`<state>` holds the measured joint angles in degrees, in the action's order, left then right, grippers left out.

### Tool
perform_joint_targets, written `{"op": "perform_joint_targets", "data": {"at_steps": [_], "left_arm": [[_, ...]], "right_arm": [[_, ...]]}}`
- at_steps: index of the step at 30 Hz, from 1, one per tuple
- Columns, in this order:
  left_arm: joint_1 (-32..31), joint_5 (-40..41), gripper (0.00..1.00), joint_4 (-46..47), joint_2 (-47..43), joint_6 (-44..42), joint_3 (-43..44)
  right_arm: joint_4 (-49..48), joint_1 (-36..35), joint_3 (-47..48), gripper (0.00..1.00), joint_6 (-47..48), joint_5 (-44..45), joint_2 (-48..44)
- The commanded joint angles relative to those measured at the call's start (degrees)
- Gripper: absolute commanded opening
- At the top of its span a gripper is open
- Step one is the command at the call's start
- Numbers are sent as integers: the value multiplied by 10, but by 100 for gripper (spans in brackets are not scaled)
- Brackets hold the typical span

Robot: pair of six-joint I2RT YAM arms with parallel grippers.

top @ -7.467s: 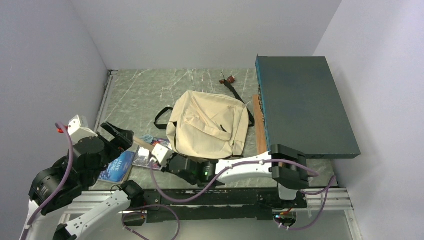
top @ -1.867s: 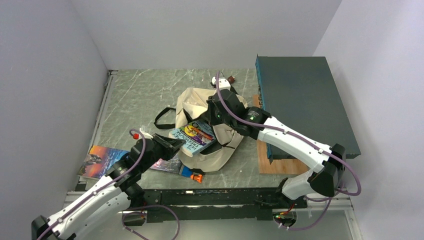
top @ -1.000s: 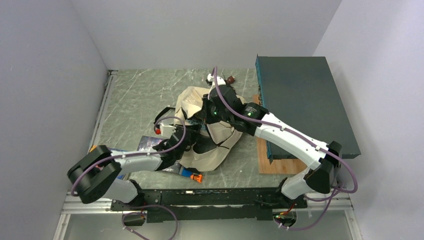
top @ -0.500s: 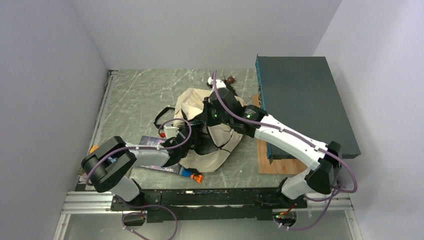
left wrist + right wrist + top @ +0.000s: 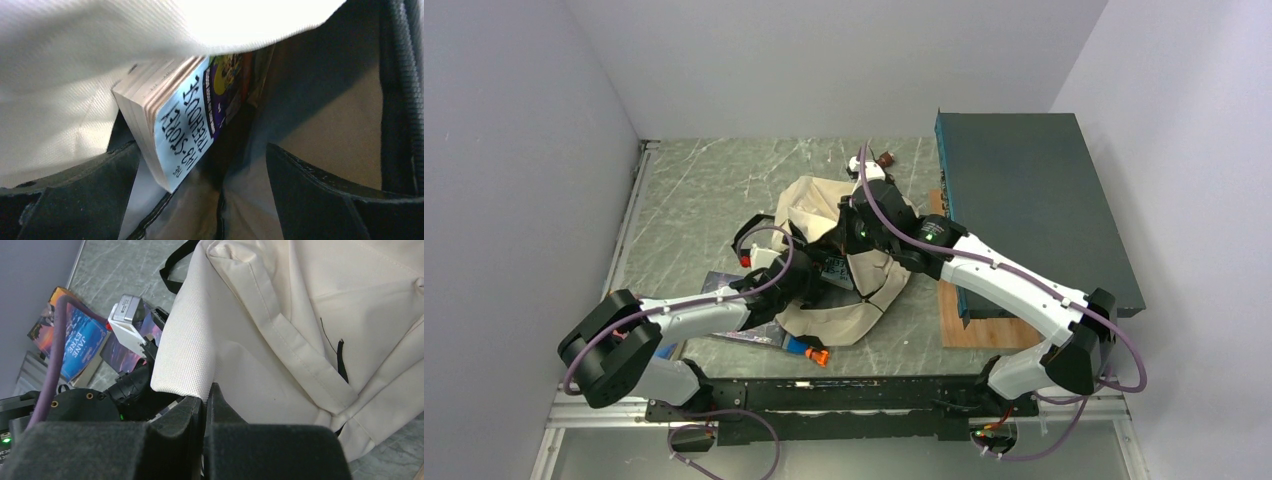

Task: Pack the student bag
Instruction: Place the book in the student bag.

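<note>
Packing is part done. We see the student bag (image 5: 809, 205) slumped mid-worktop (image 5: 694, 185), its mouth turned toward the arms. One paperback (image 5: 185, 125), a "Treehouse" title, is already inside, leaning against the canvas wall. The right pincer (image 5: 206, 402) is clamped on the bag's upper lip, holding the mouth open. The left pincer (image 5: 200, 200) sits within that mouth, jaws spread wide and gripping nothing, with the paperback's near corner between them.

We judge that at least two books have yet to go in. A blue "Jane Eyre" (image 5: 80, 347) and a purplish-covered one (image 5: 120, 356) beside it lie flat on the worktop just left of the bag. A small orange-and-blue item (image 5: 814, 353) lies at the bag's near edge, also outside. What else the bag holds, we cannot tell.
</note>
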<state>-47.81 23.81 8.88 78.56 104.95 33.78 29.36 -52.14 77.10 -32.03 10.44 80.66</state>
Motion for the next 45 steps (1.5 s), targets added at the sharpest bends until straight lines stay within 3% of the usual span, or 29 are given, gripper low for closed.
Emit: {"op": "perform_joint_targets", "data": {"at_steps": [1,13,15,17,19,23,28,32,35,38,42,45], "left_arm": [[1,-61,100,2,-40,-76,-9],[45,-170,99,-45,-194,-357,-52],[46,-164,91,-81,-229,-388,-50],[45,-138,71,-112,-261,-431,-53],[46,-111,58,-110,-279,-490,-59],[47,-92,44,-66,-271,-609,-57],[50,-2,45,-15,-243,-639,-74],[59,9,49,15,-172,-635,-51],[68,-44,48,19,-102,-613,-18],[69,-113,39,65,-56,-599,-13],[70,-160,32,116,-50,-598,-21],[75,-188,34,116,-66,-618,-19]], "right_arm": [[-40,4,3,0,-5,18,-26],[-33,4,-2,0,17,25,-29],[-31,4,-1,0,19,24,-28],[-30,4,0,0,20,22,-26],[-32,4,-2,0,20,20,-25],[-36,4,-4,0,17,13,-24],[-29,4,-1,0,13,11,-25],[-27,3,-6,0,11,11,-30],[-25,3,-8,0,10,13,-30],[-25,3,-10,0,9,11,-27],[-21,3,-9,0,12,11,-20],[-21,4,-14,0,17,18,-15]]}}
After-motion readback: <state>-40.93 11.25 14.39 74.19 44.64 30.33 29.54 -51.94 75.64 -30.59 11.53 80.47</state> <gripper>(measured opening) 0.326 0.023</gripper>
